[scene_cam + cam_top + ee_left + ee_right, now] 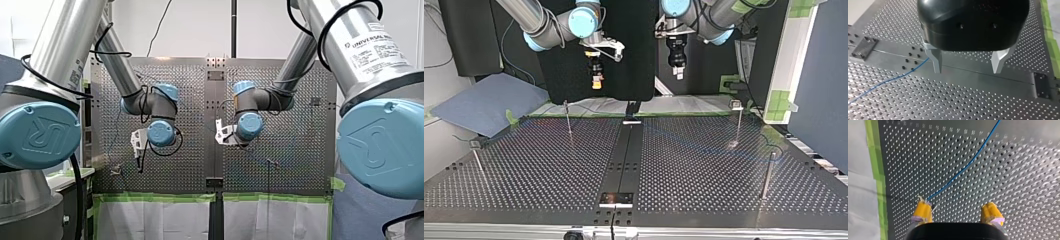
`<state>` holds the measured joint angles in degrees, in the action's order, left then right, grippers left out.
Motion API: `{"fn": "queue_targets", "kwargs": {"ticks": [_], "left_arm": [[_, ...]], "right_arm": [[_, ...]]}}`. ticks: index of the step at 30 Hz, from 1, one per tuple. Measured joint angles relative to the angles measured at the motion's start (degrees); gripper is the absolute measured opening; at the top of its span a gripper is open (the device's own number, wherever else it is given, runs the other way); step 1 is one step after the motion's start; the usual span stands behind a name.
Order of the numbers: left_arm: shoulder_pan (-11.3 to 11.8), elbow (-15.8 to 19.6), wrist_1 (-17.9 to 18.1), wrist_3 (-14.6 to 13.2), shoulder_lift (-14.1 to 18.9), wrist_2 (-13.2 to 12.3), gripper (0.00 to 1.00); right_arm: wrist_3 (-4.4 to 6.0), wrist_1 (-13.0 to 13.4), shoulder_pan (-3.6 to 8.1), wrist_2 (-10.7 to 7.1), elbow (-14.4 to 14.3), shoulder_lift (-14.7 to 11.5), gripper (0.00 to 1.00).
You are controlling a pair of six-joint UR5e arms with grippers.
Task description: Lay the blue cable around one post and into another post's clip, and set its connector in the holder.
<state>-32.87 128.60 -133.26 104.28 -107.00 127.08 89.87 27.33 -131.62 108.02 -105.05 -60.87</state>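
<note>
My left gripper point(968, 66) hangs above the perforated table point(973, 100). Its two tapered metal fingers point(936, 60) stand wide apart under a rounded black body and hold nothing. A thin blue cable point(885, 81) lies slack on the dotted metal sheet. It runs away from beneath one finger and does not touch it.

My right gripper point(956, 213) is also spread, with nothing between its yellow pads point(923, 210), whose bases are wrapped in purple. In the right wrist view the cable crosses the plate at a slant and ends close beside one pad. Whether it touches the pad is hard to judge from this angle. Green tape point(878, 177) edges the table.

In the top view, slim metal posts point(568, 119) stand upright on the table, below both grippers.
</note>
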Motion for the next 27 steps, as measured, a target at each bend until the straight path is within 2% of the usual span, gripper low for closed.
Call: {"fn": "queue_targets", "kwargs": {"ticks": [7,9,12,16,20,23,27], "left_arm": [[0.7,0.0,-0.5,-0.2,0.0,-3.0,0.98],[0.8,0.0,-0.5,-0.5,0.0,-3.9,0.98],[0.8,0.0,-0.4,-0.7,0.0,-5.0,0.98],[0.9,0.0,-0.3,-0.8,0.0,-5.4,0.98],[0.9,0.0,-0.2,-0.8,0.0,-5.5,0.98],[0.9,0.0,-0.2,-0.8,0.0,-5.4,0.98],[1.0,0.0,-0.3,-0.6,0.0,-4.8,0.98]], "right_arm": [[-0.14,1.2,3.05,-1.21,-1.4,0.0,0.99],[-0.79,1.9,3.74,-2.01,-1.5,0.0,0.99],[-1.93,2.8,3.82,-3.45,-1.6,-0.1,0.99],[-3.11,3.3,3.10,-5.42,-1.6,-0.1,0.99],[-4.40,3.5,1.75,-7.11,-1.6,-0.1,0.99],[-4.39,4.2,0.33,-7.13,-1.6,-0.1,0.99],[-3.93,4.7,-1.70,-5.85,-1.6,-0.1,0.99]]}}
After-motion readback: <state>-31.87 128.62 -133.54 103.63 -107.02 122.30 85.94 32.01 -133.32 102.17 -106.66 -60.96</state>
